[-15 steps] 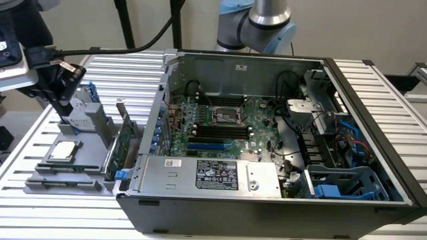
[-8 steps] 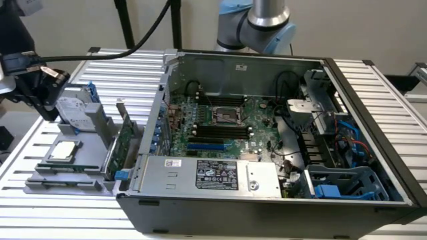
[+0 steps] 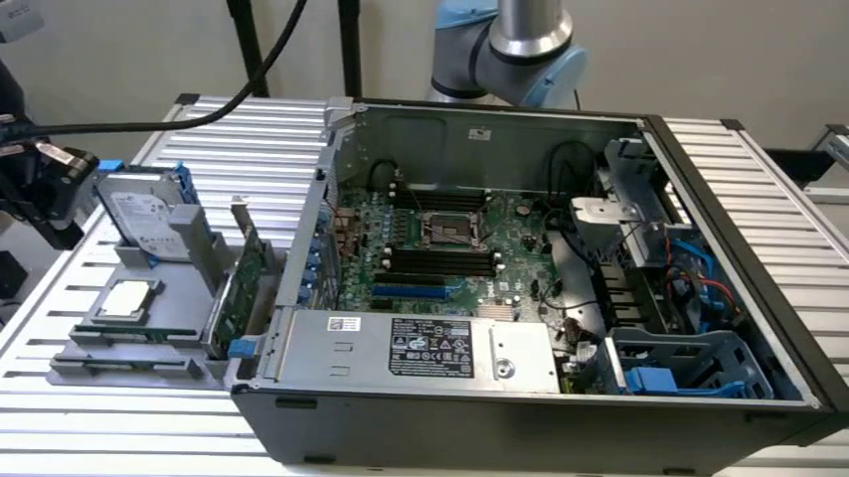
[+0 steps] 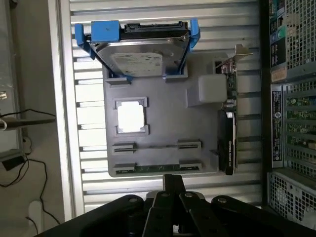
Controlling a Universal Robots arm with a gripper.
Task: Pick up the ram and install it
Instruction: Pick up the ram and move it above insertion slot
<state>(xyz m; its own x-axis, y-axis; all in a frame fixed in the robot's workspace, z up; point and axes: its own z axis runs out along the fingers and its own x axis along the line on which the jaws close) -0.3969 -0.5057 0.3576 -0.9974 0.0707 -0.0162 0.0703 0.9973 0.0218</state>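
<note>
The ram point(image 4: 155, 168) is a thin green stick standing in a slot of the grey parts tray point(image 4: 163, 128), at the end of the tray far from the hard drive. In the exterior view the ram point(image 3: 133, 333) sits in the tray point(image 3: 93, 373) on the exterior view's left, outside the open computer case point(image 3: 531, 417). My gripper point(image 4: 174, 183) hangs above the tray's ram end, its black fingers drawn together into one tip with nothing between them. In the exterior view the gripper point(image 3: 47, 194) is high at the far left, well above the tray. The motherboard's black memory slots point(image 3: 438, 260) lie inside the case.
The tray also holds a hard drive point(image 3: 139, 214) in a blue bracket, a square silver processor point(image 3: 122, 300) and a large green expansion card point(image 3: 239, 288) standing next to the case wall. A power supply point(image 3: 424, 348) fills the case's front. Everything rests on a slatted metal table point(image 3: 119, 427).
</note>
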